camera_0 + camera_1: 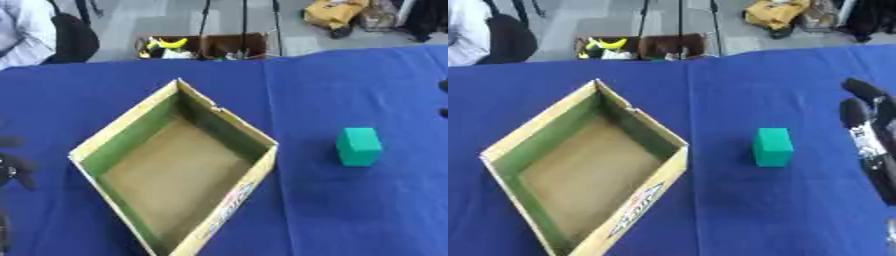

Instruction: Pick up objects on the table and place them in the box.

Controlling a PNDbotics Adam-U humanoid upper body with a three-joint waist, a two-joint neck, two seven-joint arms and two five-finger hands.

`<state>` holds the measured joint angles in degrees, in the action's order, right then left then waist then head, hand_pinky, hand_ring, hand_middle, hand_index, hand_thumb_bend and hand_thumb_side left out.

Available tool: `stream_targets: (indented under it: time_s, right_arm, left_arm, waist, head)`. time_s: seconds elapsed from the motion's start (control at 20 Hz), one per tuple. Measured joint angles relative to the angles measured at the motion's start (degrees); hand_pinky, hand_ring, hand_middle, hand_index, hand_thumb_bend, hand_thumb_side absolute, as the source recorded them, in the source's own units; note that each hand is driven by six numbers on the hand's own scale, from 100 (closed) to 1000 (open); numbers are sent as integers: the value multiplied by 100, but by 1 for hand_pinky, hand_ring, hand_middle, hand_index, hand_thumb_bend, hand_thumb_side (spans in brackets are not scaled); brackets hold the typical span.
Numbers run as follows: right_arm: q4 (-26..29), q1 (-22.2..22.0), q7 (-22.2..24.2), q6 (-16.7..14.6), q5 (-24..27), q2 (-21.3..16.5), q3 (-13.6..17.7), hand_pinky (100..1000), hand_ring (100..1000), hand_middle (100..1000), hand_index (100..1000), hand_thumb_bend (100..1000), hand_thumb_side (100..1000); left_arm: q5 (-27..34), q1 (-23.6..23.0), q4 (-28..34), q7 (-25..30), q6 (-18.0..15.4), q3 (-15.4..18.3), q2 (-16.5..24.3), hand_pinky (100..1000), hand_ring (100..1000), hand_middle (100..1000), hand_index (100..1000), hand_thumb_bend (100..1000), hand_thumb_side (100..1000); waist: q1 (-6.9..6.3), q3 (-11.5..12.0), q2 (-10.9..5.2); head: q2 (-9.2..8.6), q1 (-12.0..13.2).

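The right hand [866,131] shows at the right edge of the right eye view, black with silver parts, its fingers straight and spread, holding nothing and hovering over the blue cloth-covered table [737,215]. Just to its left, apart from the fingers, a small green rectangular block [773,146] stands upright on the cloth. Further left of the block, well apart from the right hand, lies an open cardboard box [122,131] with green inner walls and a brown floor, turned corner-on like a diamond; nothing lies inside it. Its near outer wall bears a printed label [229,204] in red and blue, but the lettering cannot be read. The left hand [12,165] shows only as dark shapes at the left edge of the left eye view, beside the box's left corner; whether its fingers are open cannot be told.
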<state>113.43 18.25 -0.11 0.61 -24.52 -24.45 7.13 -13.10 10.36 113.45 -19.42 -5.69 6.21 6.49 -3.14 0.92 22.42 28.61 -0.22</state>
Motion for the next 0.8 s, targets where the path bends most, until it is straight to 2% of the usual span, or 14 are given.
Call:
stream_targets:
  time_s: [0.2,0.4,0.7,0.8]
  right_arm:
    - [0,295,332,159,-638,-546,-105,795,875,807,883,520,974]
    - [-1,505,707,250,-1200,-1037,-256,778,836,823,887,541,943]
    - [-240,756,1400,107,-1787,-1631,-513,785,852,842,898,614,892]
    - [-367,868,1632,28,-1876,-1780,-579,793,866,854,899,656,838]
  left_arm:
    - [0,-2,0,14,14,-2,2,231,391,552,813,201,925]
    - [0,-6,0,21,20,-18,3,230,392,552,813,199,924]
    - [16,-24,0,43,36,-40,6,230,392,552,812,196,924]
    - [22,-28,0,49,40,-44,7,229,392,552,812,195,924]
  waist:
    - [12,42,-7]
    - [13,45,-26]
    - [14,80,-47]
    - [14,100,-56]
  head:
    - [2,-39]
    - [4,-65]
    - [10,-101]
    - [12,-114]
